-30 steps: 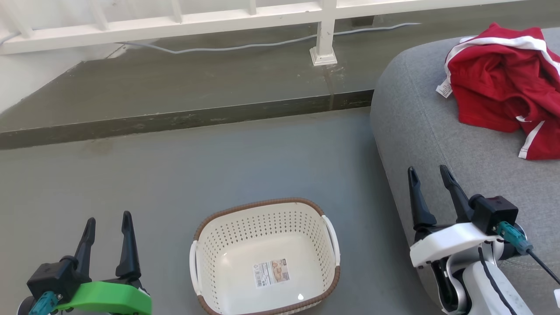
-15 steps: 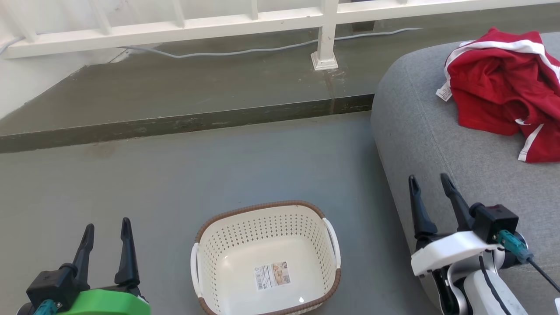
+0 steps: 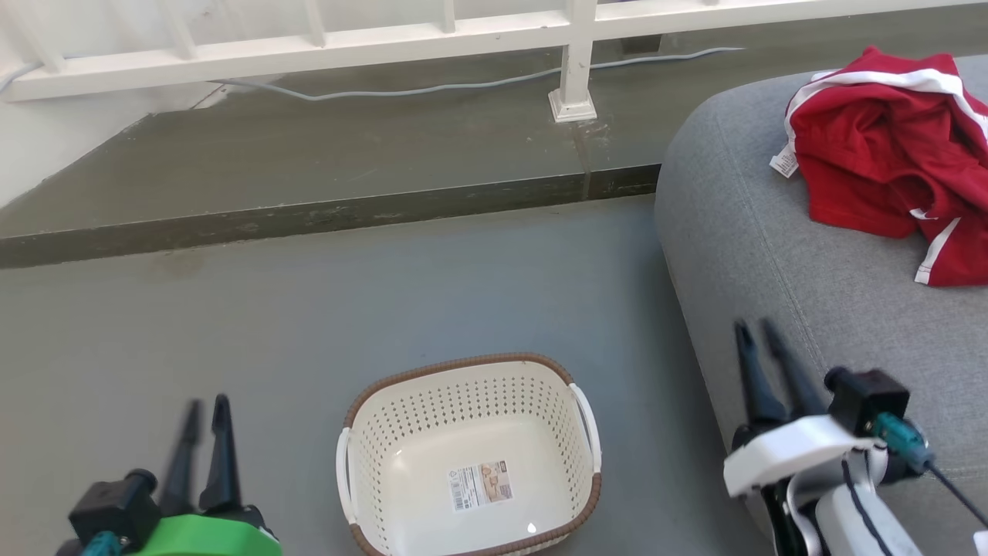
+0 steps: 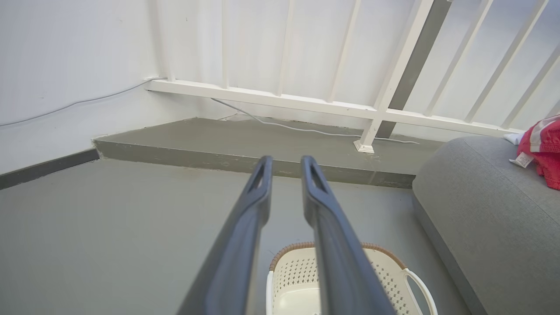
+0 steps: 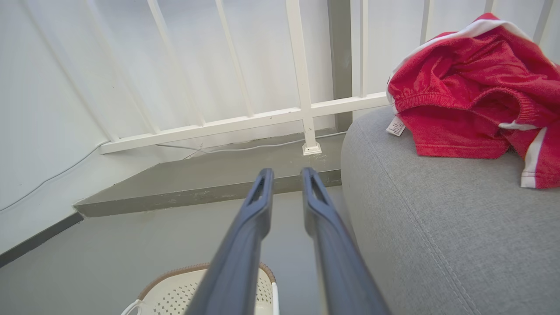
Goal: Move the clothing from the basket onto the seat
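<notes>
Basket (image 3: pixel 463 401) holds paper label (image 3: pixel 480 484); clothing (image 3: pixel 872 154) on seat (image 3: pixel 772 255); both jaws narrowly parted.

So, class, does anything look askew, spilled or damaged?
Nothing spilled or damaged. The bright red garments with white trim lie crumpled on the large grey fabric seat; the cream perforated plastic basket stands upright.

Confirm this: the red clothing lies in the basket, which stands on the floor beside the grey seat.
Not right. The clothing lies on the seat, not in the basket; the head view shows it. The basket does stand on the floor beside the seat.
</notes>
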